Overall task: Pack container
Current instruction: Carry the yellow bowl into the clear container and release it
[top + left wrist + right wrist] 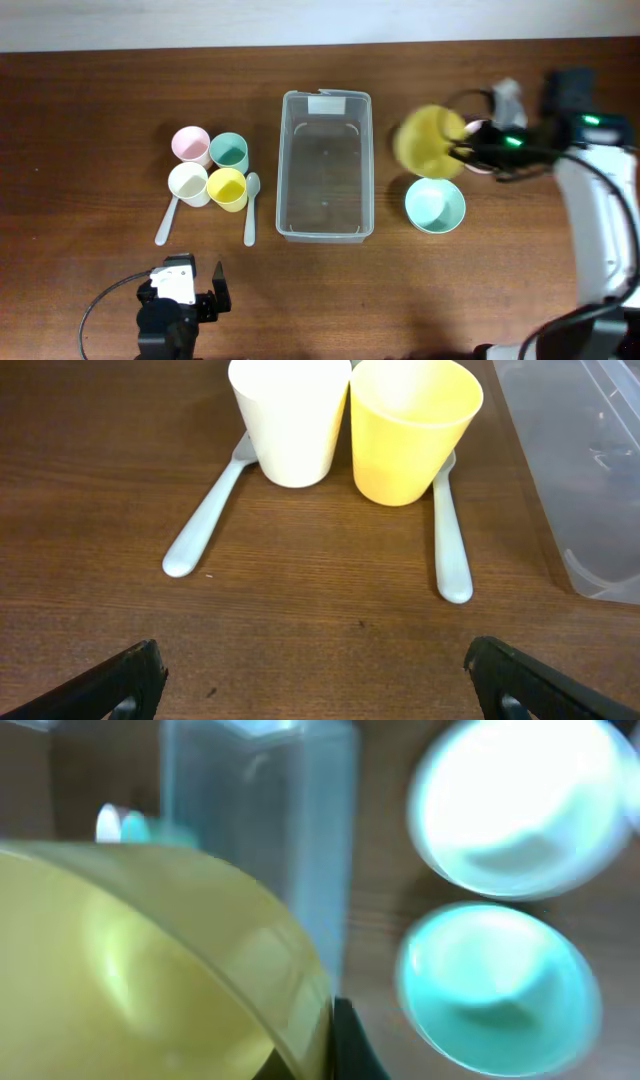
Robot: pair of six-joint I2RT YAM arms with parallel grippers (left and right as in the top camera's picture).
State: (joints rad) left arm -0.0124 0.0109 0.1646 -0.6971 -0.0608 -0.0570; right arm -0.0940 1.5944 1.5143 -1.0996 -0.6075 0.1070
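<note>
The clear plastic container (325, 170) stands empty at the table's middle, its white label at the far end. It also shows in the left wrist view (590, 470) and, blurred, in the right wrist view (260, 830). My right gripper (462, 150) is shut on the rim of a yellow bowl (430, 140) and holds it tilted above the table, just right of the container. The yellow bowl (130, 970) fills the lower left of the right wrist view. My left gripper (200, 300) is open and empty near the front left edge, its fingers (315, 685) wide apart over bare wood.
A teal bowl (435, 206) and a pale bowl (520, 800) sit right of the container. Pink (190, 143), teal (229, 152), white (187, 183) and yellow (227, 188) cups stand left of it, with two pale spoons (167, 222) (251, 208).
</note>
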